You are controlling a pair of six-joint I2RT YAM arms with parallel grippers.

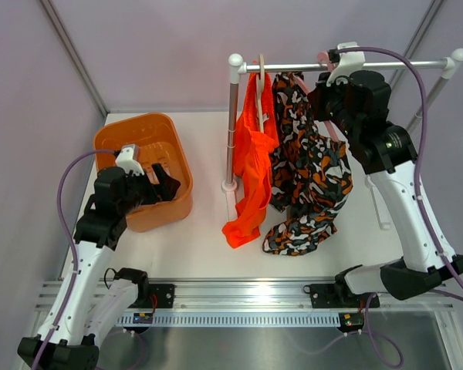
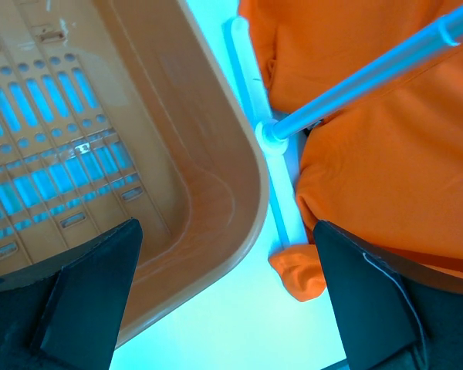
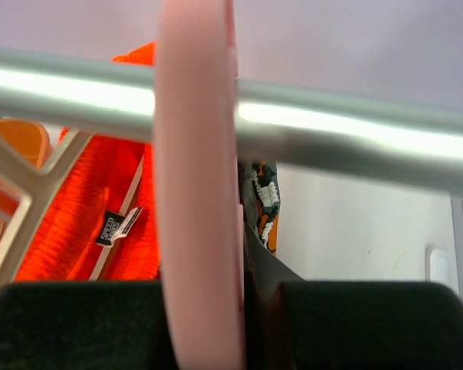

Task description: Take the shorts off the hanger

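The plain orange shorts (image 1: 251,169) hang from a pale hanger (image 1: 260,85) on the metal rail (image 1: 293,66). The camouflage-patterned shorts (image 1: 312,177) hang beside them on a pink hanger (image 1: 324,56); both hems rest on the table. My right gripper (image 1: 322,89) is just under the rail, shut on the pink hanger's neck (image 3: 197,193); its fingers (image 3: 69,324) frame it, and patterned fabric (image 3: 266,200) shows behind. My left gripper (image 1: 163,185) is open and empty over the basket's right rim (image 2: 216,154). The orange shorts (image 2: 370,169) lie beyond it.
An orange plastic basket (image 1: 131,139) stands at the left of the table. The rack's left post (image 1: 233,123) and its white foot (image 2: 282,200) stand between basket and shorts. The rack's right post (image 1: 440,81) slants behind my right arm.
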